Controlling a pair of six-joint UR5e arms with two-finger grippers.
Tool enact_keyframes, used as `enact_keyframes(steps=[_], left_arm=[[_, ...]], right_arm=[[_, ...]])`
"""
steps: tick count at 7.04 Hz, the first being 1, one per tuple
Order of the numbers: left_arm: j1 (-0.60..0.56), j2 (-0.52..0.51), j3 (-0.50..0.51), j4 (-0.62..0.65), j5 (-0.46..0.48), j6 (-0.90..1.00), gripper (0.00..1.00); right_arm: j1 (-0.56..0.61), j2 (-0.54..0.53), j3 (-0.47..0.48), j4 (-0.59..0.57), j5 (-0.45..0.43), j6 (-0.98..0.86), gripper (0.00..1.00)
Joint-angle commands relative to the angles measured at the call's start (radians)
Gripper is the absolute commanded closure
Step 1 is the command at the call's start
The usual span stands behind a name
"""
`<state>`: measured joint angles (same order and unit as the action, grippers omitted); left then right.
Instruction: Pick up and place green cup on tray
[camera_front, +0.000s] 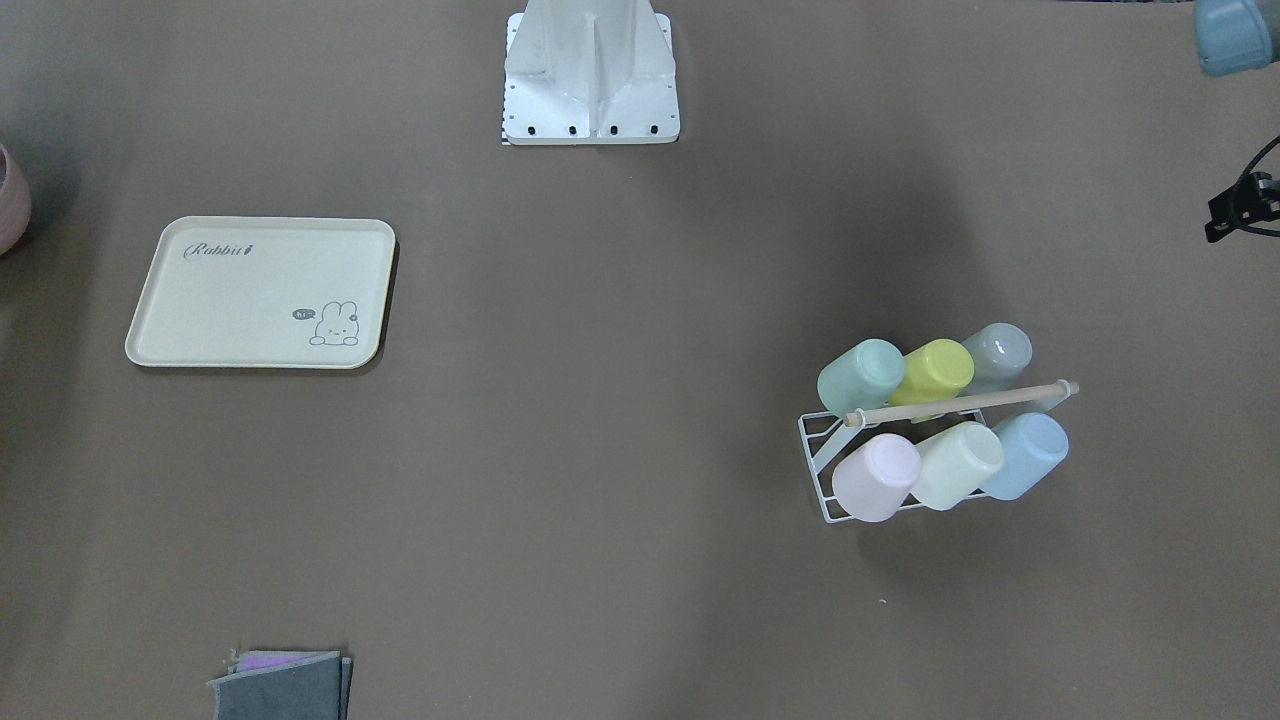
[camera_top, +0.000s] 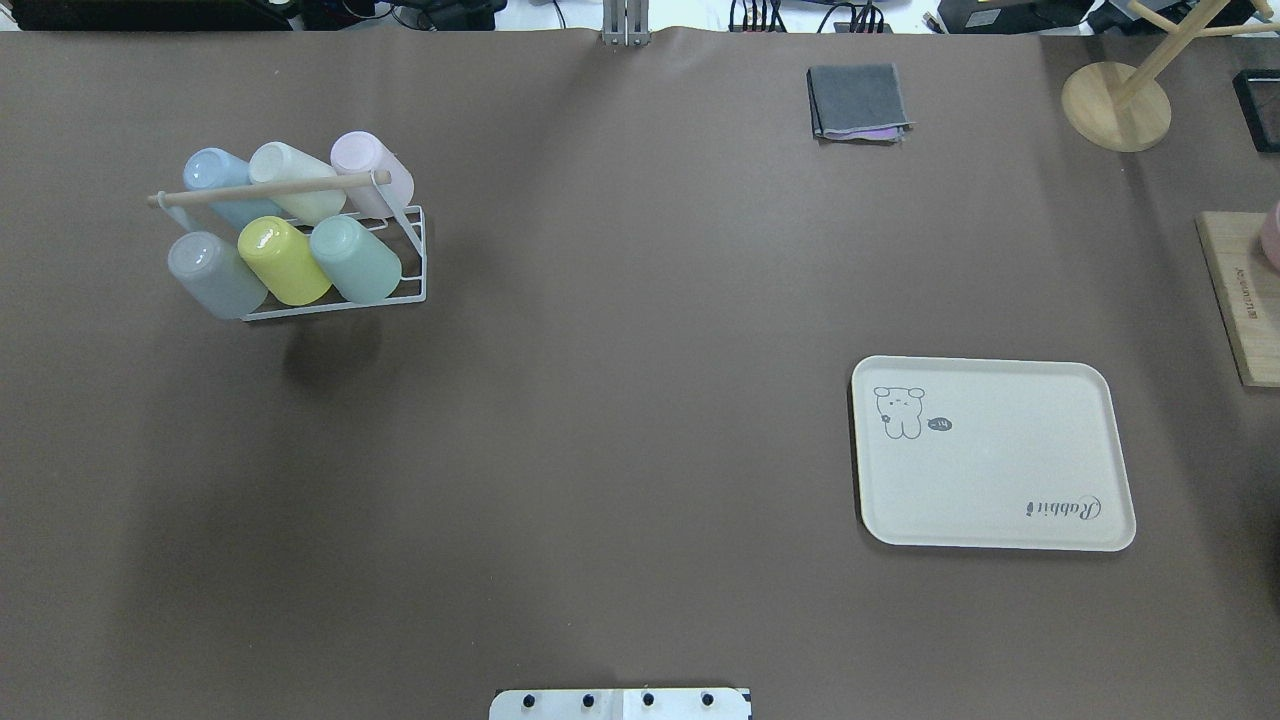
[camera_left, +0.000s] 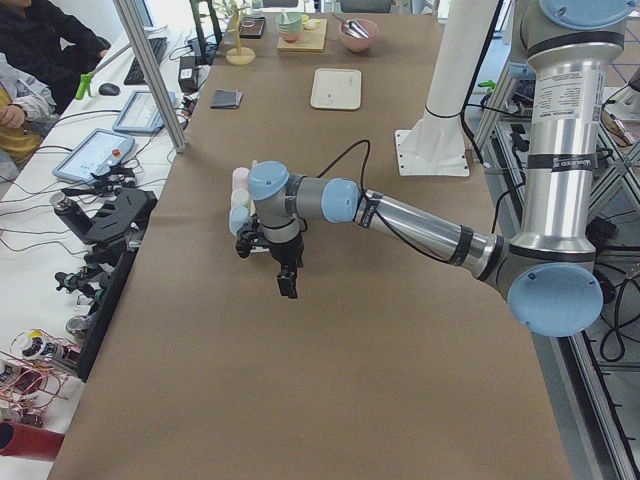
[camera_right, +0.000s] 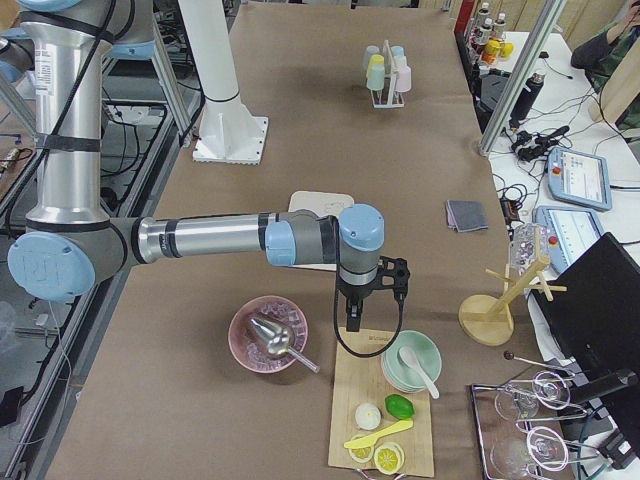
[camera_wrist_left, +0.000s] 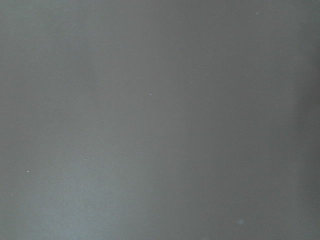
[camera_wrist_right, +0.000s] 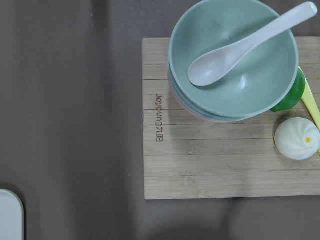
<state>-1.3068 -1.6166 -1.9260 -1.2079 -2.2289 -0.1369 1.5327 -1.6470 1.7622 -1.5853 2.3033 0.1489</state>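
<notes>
The green cup (camera_top: 355, 258) is a mint tumbler lying tilted in a white wire rack (camera_top: 413, 240), at the near right end of its front row, next to a lime cup (camera_top: 282, 260). It also shows in the front view (camera_front: 860, 375). The cream tray (camera_top: 990, 452) lies flat and bare on the table's other half (camera_front: 260, 292). My left gripper (camera_left: 288, 288) hangs above the table just beyond the rack, towards the table's left end. My right gripper (camera_right: 352, 320) hangs over a wooden board (camera_wrist_right: 215, 165), past the tray. I cannot tell whether either gripper is open or shut.
The rack holds several cups under a wooden handle (camera_front: 960, 402). The board carries stacked mint bowls with a white spoon (camera_wrist_right: 235, 60) and a white bun (camera_wrist_right: 297, 139). A pink bowl (camera_right: 268, 335), a folded grey cloth (camera_top: 858, 102) and a wooden stand (camera_top: 1115, 105) are nearby.
</notes>
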Motion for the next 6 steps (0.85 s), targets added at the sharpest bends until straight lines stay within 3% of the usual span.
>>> enact_keyframes(steps=[1, 4, 5, 6], left_arm=[[0.101, -0.151, -0.056, 0.187, 0.003, 0.000, 0.01], [0.243, -0.253, -0.143, 0.340, 0.142, 0.000, 0.01], [0.314, -0.347, -0.142, 0.461, 0.214, 0.076, 0.01], [0.410, -0.406, -0.145, 0.511, 0.354, 0.183, 0.01]], right_arm=[[0.000, 0.013, 0.002, 0.001, 0.001, 0.004, 0.00], [-0.008, 0.007, 0.068, -0.027, -0.012, 0.008, 0.00], [-0.009, 0.024, 0.074, -0.028, -0.013, 0.008, 0.00], [-0.010, 0.035, 0.085, -0.054, -0.010, 0.009, 0.00]])
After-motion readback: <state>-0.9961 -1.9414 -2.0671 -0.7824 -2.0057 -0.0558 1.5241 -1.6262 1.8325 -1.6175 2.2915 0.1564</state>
